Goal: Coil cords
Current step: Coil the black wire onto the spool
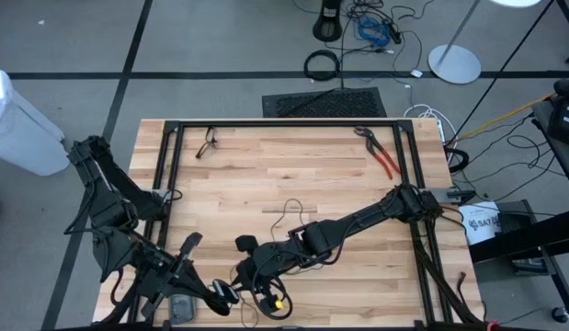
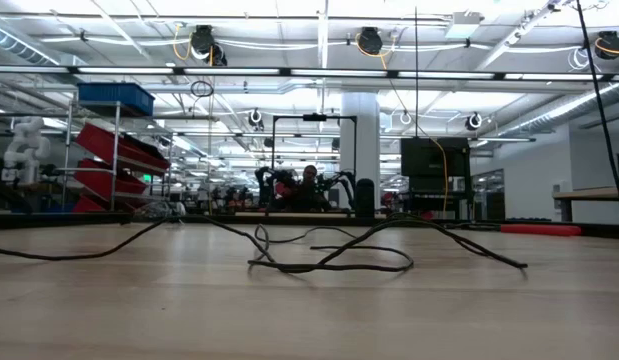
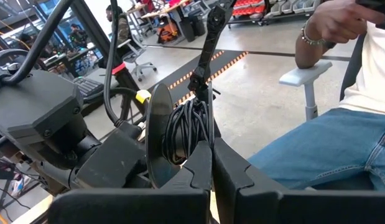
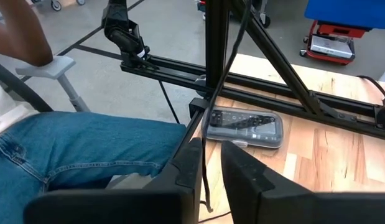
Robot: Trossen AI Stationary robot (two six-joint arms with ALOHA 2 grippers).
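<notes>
The left end effector (image 1: 220, 294) sits at the near edge of the tabletop (image 1: 293, 175), left of centre, its fingers pressed together; the left wrist view shows a bundle of wound black cord (image 3: 189, 127) gathered against a dark disc just ahead of those fingers, so the coil appears to be held there, though the exact contact point is hidden. Just to its right along the same near edge, the right end effector (image 1: 256, 276) reaches in from the right side; its fingers (image 4: 192, 165) stand nearly together with a thin strand of the cord running down between them, but they are not yet pinching it. The free length of the cord trails from that point toward the middle of the tabletop in loose loops, which the low view shows lying slack on the wood. Red-handled pliers (image 1: 381, 152) lie near the far right corner, well apart from the work. A person in jeans (image 4: 74, 149) sits just beyond the near edge. Risks, as judged: the thin strand may slip from a narrow pinch; the slack loops may snag or knot when drawn in; the two end effectors, working close together, may collide; the coil may spring loose if tension drops.
</notes>
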